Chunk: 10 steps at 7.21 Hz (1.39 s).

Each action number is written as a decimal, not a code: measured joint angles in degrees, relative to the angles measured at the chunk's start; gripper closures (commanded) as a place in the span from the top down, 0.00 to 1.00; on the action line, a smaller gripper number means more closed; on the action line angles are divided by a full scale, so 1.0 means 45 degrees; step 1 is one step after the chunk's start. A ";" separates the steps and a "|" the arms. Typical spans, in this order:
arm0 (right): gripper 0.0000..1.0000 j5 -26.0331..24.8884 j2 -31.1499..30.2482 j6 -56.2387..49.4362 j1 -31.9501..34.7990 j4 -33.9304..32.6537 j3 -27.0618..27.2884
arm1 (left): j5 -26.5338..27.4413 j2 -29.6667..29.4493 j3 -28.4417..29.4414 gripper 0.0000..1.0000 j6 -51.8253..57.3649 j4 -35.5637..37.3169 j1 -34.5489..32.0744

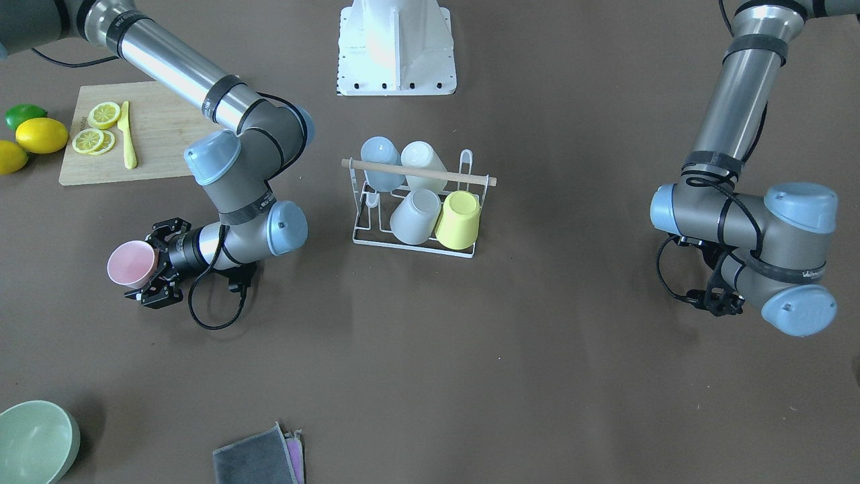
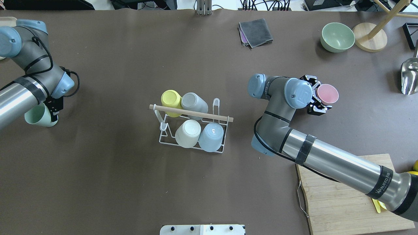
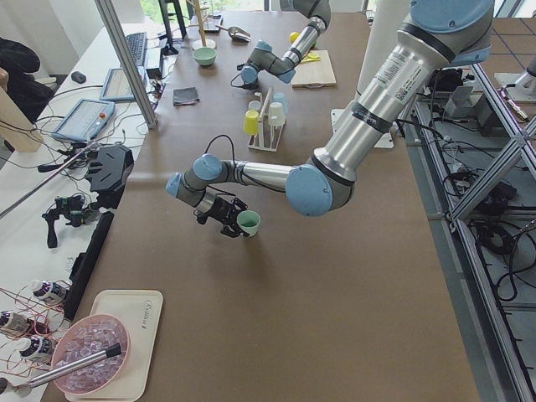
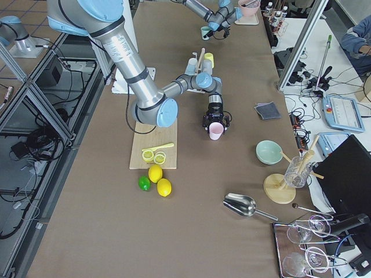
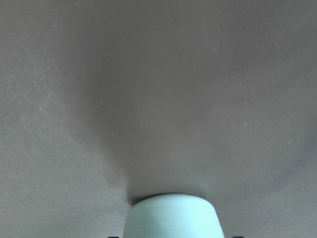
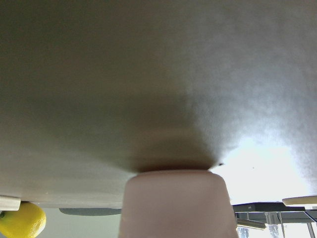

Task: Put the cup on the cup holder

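The white wire cup holder [image 1: 376, 236] [image 2: 215, 106] with a wooden rod handle stands mid-table. It holds a yellow cup [image 1: 459, 218], a grey one [image 1: 414, 216], a white one [image 1: 423, 161] and a blue one [image 1: 380, 161]; one prong at each end is bare. My right gripper [image 1: 149, 267] [image 2: 318, 95] is closing on a pink cup [image 1: 131, 263] [image 2: 327, 94] [image 6: 176, 203], its fingers sideways low over the table. My left gripper [image 2: 49, 112] is shut on a mint green cup [image 2: 38, 115] [image 3: 248, 222] [image 5: 172, 215], far from the holder.
A bamboo cutting board [image 1: 161, 144] carries lemon slices and a yellow knife [image 1: 127, 134], with lemons [image 1: 41, 135] and a lime beside it. A green bowl [image 1: 33, 440], folded cloths [image 1: 259, 457], a metal scoop [image 2: 409, 76] and the white robot base [image 1: 396, 47] line the table's edges.
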 measured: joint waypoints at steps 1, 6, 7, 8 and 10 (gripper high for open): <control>0.10 -0.0008 -0.0067 -0.0061 0.0034 -0.0003 0.0147 | 0.0017 0.0012 -0.0069 0.00 0.0223 0.0207 -0.0038; 0.00 0.0475 -0.1445 -0.1058 0.1496 -0.0015 0.2967 | 0.0687 0.0607 -0.4111 0.00 0.1776 0.3664 -0.0942; 0.00 0.1016 -0.1953 -0.1087 0.2035 0.0057 0.3759 | 0.0776 0.0952 -0.5582 0.00 0.1725 0.3901 -0.1175; 0.00 0.1793 -0.2184 -0.1035 0.2607 0.0154 0.4164 | 0.0951 0.1312 -0.6898 0.00 0.1604 0.3953 -0.1292; 0.00 0.4408 -0.2307 -0.0629 0.3973 0.0300 0.4658 | 0.1429 0.2206 -0.8701 0.00 0.1020 0.2675 -0.1477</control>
